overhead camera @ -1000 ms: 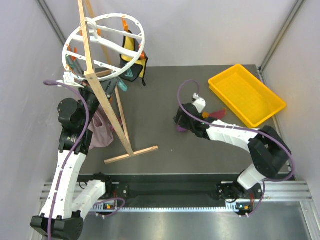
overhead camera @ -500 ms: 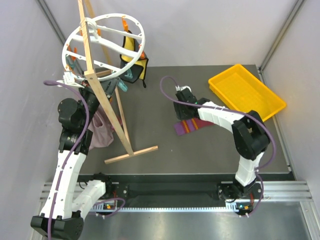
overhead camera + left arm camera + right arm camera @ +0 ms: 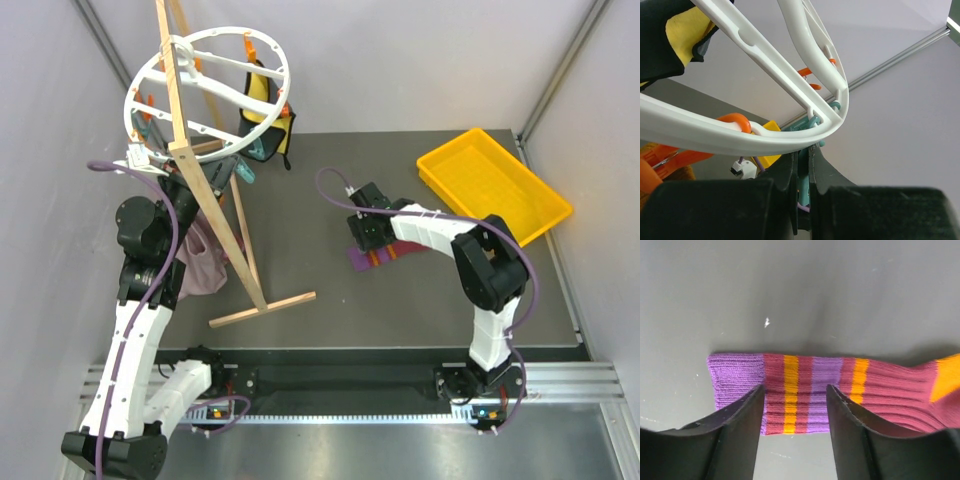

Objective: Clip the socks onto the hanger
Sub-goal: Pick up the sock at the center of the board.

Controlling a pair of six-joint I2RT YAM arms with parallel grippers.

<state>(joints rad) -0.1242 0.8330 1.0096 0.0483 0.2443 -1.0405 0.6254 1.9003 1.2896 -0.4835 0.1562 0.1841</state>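
Starting at the left: reaching up with the left gripper (image 3: 803, 150) to the rim of the round white hanger (image 3: 765, 142), pinching a teal clip (image 3: 803, 192) between jaws drawn almost together. Possibly risking a slip there, given thin, slick plastic and a hanger apparently hanging free off the wooden stand (image 3: 218, 215). Likely swinging or twisting away under any sideways push, and snapping the clip closed ahead of any fabric.

Moving rightward: hovering with the right gripper (image 3: 795, 390) low over the striped sock (image 3: 880, 390), lying flat on the dark table (image 3: 790, 290), well apart from the hanger. Straddling the stripes just beside the purple cuff end with jaws spread wide, gripping nothing yet. Judging by that, probably lining up a pick. Risking a pinch of only the upper layer, or of nothing at all, if closing too high. Risking scraping the fingertips on the table and bunching the knit if going too low. Also risking a limp, dangling sock catching on the stand during the carry across. Not seeing a second sock clearly anywhere; possibly hiding under the right arm.
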